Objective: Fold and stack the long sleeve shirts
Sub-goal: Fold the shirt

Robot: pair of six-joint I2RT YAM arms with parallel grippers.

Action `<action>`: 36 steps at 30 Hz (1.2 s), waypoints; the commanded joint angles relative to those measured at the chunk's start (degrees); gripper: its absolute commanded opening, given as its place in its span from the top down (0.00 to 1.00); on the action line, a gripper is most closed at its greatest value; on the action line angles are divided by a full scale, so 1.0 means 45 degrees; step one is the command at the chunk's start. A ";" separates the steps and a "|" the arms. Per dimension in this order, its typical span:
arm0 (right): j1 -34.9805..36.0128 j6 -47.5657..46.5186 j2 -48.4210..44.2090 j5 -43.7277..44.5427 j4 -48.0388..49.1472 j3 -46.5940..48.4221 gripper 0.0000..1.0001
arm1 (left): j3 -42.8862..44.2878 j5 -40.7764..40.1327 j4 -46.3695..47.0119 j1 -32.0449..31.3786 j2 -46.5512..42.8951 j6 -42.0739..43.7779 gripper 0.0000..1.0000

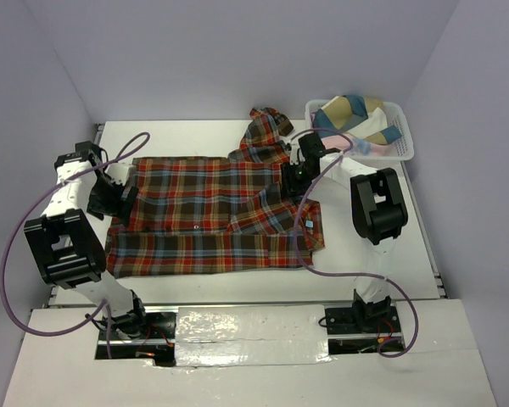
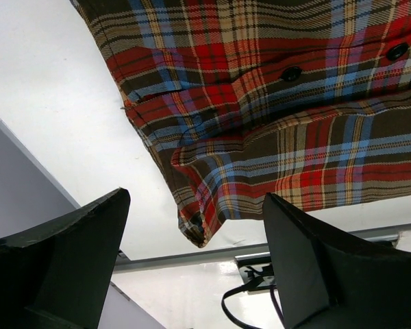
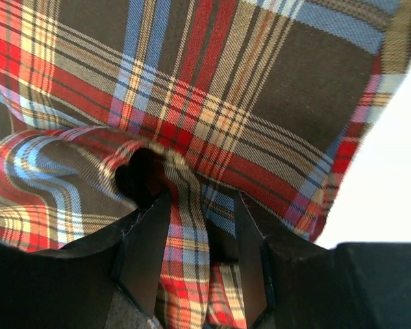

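Closest to the top camera sat the left arm's base [image 1: 123, 320] and the right arm's base [image 1: 366, 314], bolted at the near edge of the white table [image 1: 369, 254]. Beyond them the plaid shirt [image 1: 204, 216] lay spread across the middle of the table, its long side running left to right, mostly flat, in red-orange, brown and blue checks. One sleeve [image 1: 263, 129] was bunched in a heap at the far right corner of the shirt, just beside the white slotted basket [image 1: 405, 146]. The basket stood at the far right of the table and held folded cloths [image 1: 352, 113] in tan, blue, white and pink.

At the shirt's right part, the right gripper [image 1: 295, 176] reached down from the far side. Seen from its wrist, the right gripper [image 3: 202, 205] had its black fingers [image 3: 147, 253] closing in on a raised fold of the plaid shirt [image 3: 192, 82], a strip of cloth between them.

By the shirt's left edge, the left gripper [image 1: 123, 197] hovered over the table. From its wrist, the left gripper [image 2: 197, 199] was spread wide, its fingers [image 2: 75, 253] well apart and holding nothing. A drooping corner of the plaid shirt [image 2: 294, 103] showed beyond the gap, and two dark buttons [image 2: 291, 72] sat on the cloth farther off.
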 commanded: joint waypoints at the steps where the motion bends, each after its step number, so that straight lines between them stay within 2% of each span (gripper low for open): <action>1: 0.0065 -0.0122 0.0446 -0.0768 0.0510 0.0566 0.50 | 0.0336 -0.0151 -0.0248 -0.0176 0.0122 -0.0357 0.08; 4: 0.0104 -0.0064 0.0155 -0.1375 0.1075 0.0160 0.53 | 0.0258 -0.0287 -0.0131 -0.0391 0.0044 -0.0299 0.08; 6: 0.0104 -0.0083 -0.0080 -0.1494 0.1564 -0.0154 0.67 | 0.0199 -0.0307 -0.0034 -0.0489 -0.0014 -0.0260 0.08; 7: 0.0104 -0.0083 -0.0294 -0.1475 0.1798 -0.0407 0.79 | 0.0180 -0.0346 0.0005 -0.0508 -0.0034 -0.0221 0.08; 10: 0.0104 -0.0083 -0.0917 -0.1223 0.2266 -0.1012 0.99 | 0.0179 -0.0366 0.0083 -0.0567 -0.0034 -0.0104 0.08; 18: 0.0884 -0.0941 -0.3143 0.0184 0.2971 -0.1717 1.00 | 0.0647 -0.0015 0.0025 -0.0645 0.0044 0.0013 0.08; 22: 0.1587 -0.1293 -0.4278 0.0809 0.4081 -0.2264 1.00 | 0.0804 0.0239 -0.0033 -0.0840 -0.0053 0.0130 0.08; 29: 0.3286 -0.2250 -0.5334 0.1571 0.5295 -0.2636 1.00 | 0.1116 0.0688 -0.0072 -0.0997 -0.0170 0.0286 0.09; 36: 0.5843 -0.3947 -0.7011 0.2177 0.6253 -0.4215 1.00 | 0.1273 0.1118 0.0044 -0.1095 -0.0327 0.0404 0.09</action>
